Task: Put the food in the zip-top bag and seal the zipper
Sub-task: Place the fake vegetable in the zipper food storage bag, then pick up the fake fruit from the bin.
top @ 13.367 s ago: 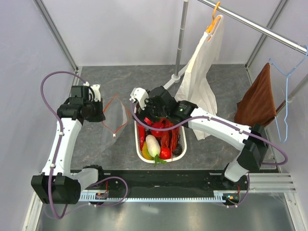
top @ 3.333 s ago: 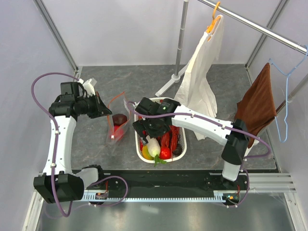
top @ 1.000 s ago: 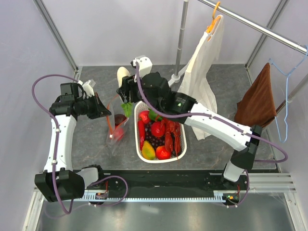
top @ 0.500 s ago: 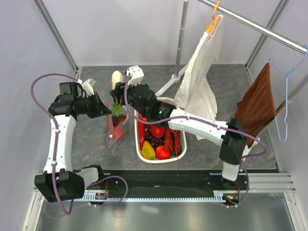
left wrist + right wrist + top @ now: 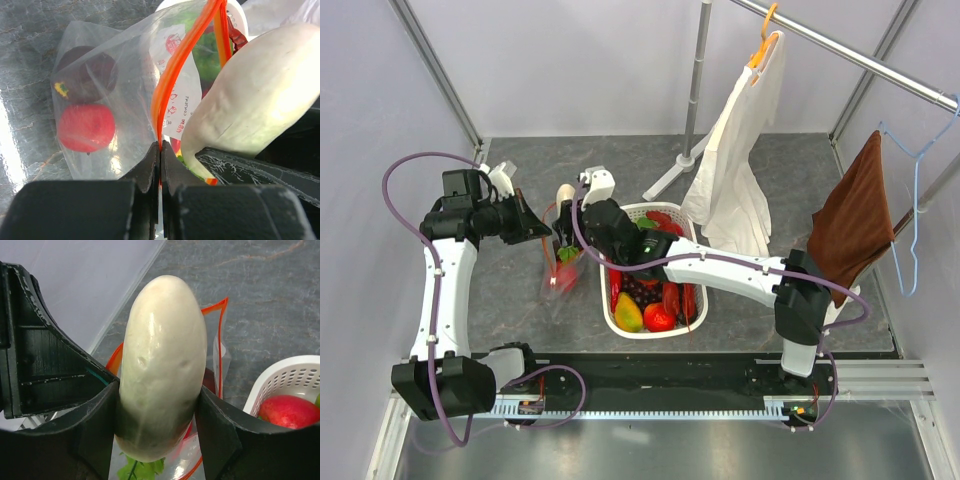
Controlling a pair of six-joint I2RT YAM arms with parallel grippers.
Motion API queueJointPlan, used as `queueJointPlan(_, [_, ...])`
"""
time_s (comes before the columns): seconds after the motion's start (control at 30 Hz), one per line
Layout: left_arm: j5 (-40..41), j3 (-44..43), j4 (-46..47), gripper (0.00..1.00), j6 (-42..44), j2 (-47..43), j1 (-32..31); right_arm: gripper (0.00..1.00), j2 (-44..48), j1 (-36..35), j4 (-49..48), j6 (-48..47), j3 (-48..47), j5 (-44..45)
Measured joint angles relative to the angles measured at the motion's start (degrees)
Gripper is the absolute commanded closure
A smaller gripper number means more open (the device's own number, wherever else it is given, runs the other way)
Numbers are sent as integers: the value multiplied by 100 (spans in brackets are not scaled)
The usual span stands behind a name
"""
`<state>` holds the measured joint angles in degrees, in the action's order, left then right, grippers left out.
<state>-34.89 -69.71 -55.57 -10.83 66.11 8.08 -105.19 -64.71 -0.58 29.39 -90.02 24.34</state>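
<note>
one radish [image 5: 162, 365] clamped in right claw [image 5: 159, 426], zipper [image 5: 177, 75] pinched in left claw [image 5: 160, 150], basket [image 5: 286, 376] beside

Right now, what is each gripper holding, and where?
The left gripper pinches the zip-top bag by its orange zipper; the right gripper clamps the white radish around its lower, leafy end.

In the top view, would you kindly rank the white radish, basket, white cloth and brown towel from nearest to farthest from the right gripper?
1. white radish, held in the right gripper.
2. basket, beside it, rightward.
3. white cloth, hanging back right.
4. brown towel, far right.
</note>
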Motion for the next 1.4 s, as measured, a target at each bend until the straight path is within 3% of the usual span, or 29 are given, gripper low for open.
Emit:
queueJointPlan(0.1, [0, -2, 0, 98, -11, 0, 2, 43, 0, -9, 181, 214, -4, -68])
queueJointPlan(0.17, [0, -7, 0, 98, -22, 0, 7, 40, 0, -7, 380, 422, -9, -197])
queueJointPlan(0.27, [0, -9, 0, 98, -26, 0, 11, 24, 0, -7, 721, 774, -35, -407])
queueJointPlan(0.3, [0, -9, 0, 98, -26, 0, 11, 13, 0, -9, 850, 883, -57, -485])
queueJointPlan(0.4, [0, -9, 0, 98, -26, 0, 11, 2, 0, -9, 1134, 1064, -164, -616])
queueJointPlan(0.7, [4, -11, 0, 98, -26, -2, 11, 2, 313, 109, 1429, 348, -446, -763])
queueJointPlan(0.83, [4, -11, 0, 98, -26, -11, 11, 2, 704, 426, 1718, -931, -496, -1220])
queueJointPlan(1.1, [2, -11, 0, 98, -26, -15, 11, 2, 1725, 1561, 3167, -4227, -212, -3139])
queueJointPlan(1.4, [2, -11, 0, 98, -26, -15, 11, 2, 1683, 1213, 5060, -7866, -26, -4072])
